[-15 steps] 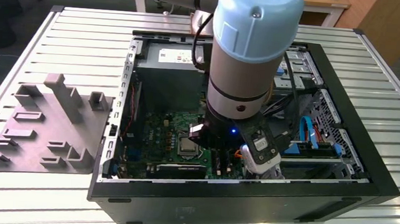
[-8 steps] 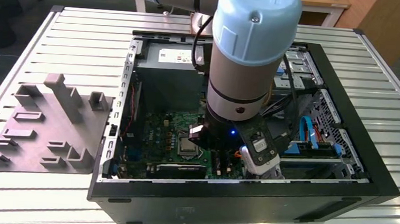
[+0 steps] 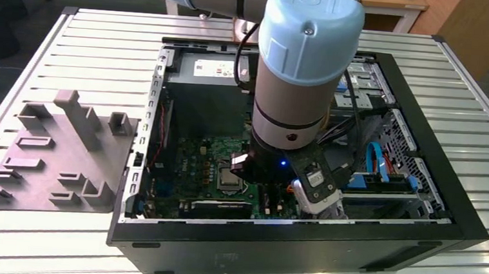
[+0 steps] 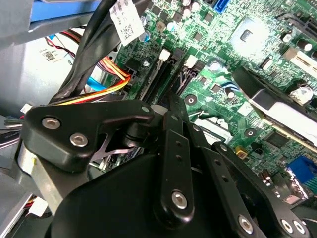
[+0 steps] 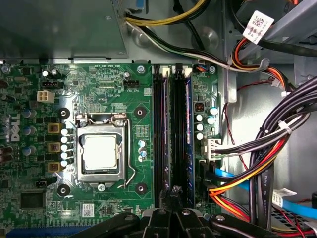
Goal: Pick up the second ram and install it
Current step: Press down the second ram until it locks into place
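Second ram [image 5: 188, 144] seemingly seated in motherboard [image 5: 99, 99] slot, gripper [image 5: 174, 196] above, fingers shut

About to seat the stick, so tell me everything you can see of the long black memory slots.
The long black memory slots, seemingly matte plastic, lie parallel side by side on the green motherboard, between the silver processor socket and the bundled cables. A thin bluish strip runs along the slot nearest the cables. The black claw hangs over one end; contact is unclear.
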Controlling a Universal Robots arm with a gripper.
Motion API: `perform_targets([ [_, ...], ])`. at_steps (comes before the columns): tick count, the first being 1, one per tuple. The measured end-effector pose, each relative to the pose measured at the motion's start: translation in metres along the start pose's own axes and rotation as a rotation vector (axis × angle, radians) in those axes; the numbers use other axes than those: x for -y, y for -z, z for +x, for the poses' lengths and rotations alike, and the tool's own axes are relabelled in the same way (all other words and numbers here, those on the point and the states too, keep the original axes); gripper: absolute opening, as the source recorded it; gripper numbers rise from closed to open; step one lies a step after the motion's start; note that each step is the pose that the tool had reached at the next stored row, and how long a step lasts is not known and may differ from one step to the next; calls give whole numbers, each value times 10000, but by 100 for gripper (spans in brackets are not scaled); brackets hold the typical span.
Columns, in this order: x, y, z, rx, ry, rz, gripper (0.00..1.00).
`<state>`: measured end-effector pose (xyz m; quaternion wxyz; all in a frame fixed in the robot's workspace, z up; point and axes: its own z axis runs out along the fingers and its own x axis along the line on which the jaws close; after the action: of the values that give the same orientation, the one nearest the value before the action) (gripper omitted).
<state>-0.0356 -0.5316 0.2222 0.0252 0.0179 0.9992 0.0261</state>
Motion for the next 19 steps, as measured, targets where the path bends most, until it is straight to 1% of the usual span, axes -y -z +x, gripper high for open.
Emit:
perform_targets([
  [11, 2, -46, 2, 1, 0, -17, 11],
  [12, 3, -52, 2, -1, 0, -8, 11],
  [19, 3, -58, 3, -1, 0, -9, 11],
])
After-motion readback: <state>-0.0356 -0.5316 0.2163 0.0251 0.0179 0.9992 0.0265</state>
